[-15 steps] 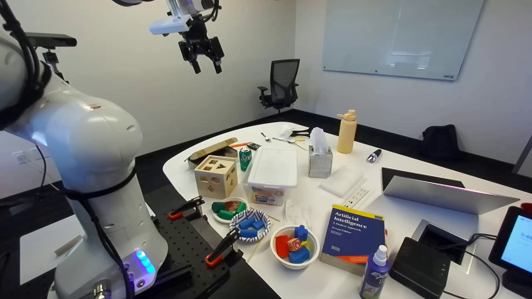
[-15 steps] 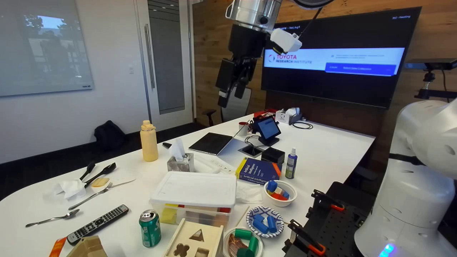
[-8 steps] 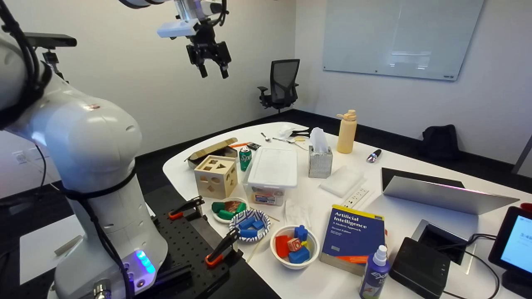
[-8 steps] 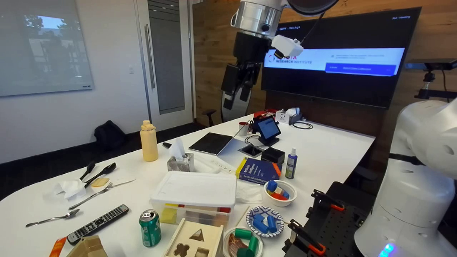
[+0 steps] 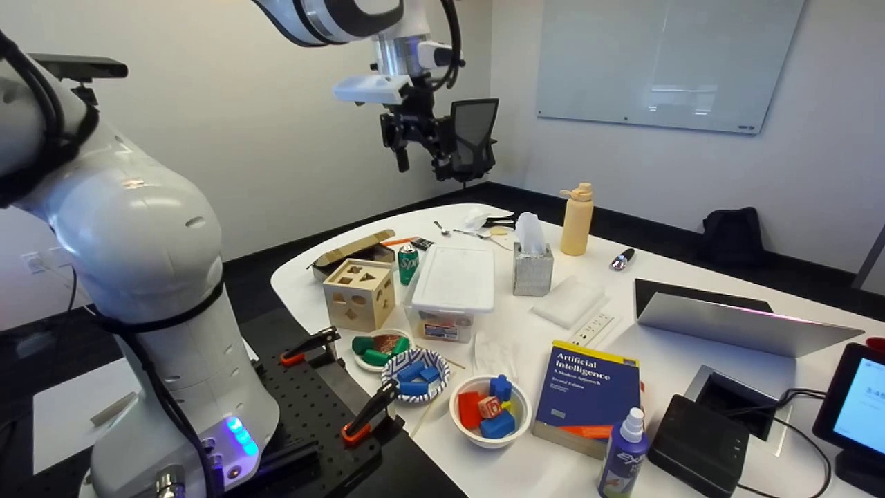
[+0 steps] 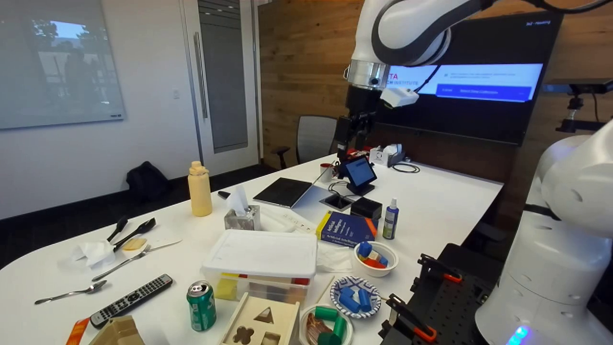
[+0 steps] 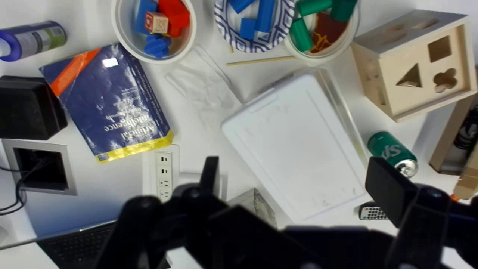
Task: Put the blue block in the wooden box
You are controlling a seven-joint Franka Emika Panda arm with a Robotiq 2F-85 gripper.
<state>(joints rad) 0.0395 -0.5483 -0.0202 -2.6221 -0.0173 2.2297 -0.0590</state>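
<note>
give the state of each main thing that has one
Gripper: open
Blue blocks: loose, none gripped
Wooden box: standing, untouched
Plastic container: lid on
Patterned bowl: holding blue blocks
White bowl: holding assorted blocks
Book: shut
Laptop: open
Sprite can: upright
Yellow bottle: upright, capped
Tablet: lit
Wall screen: lit

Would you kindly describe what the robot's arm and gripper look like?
The smooth, rounded white robot arm has black cables, a silver metal wrist band and blue base lights. The black gripper has two angular fingers; a white boxy housing is mounted beside it.
</note>
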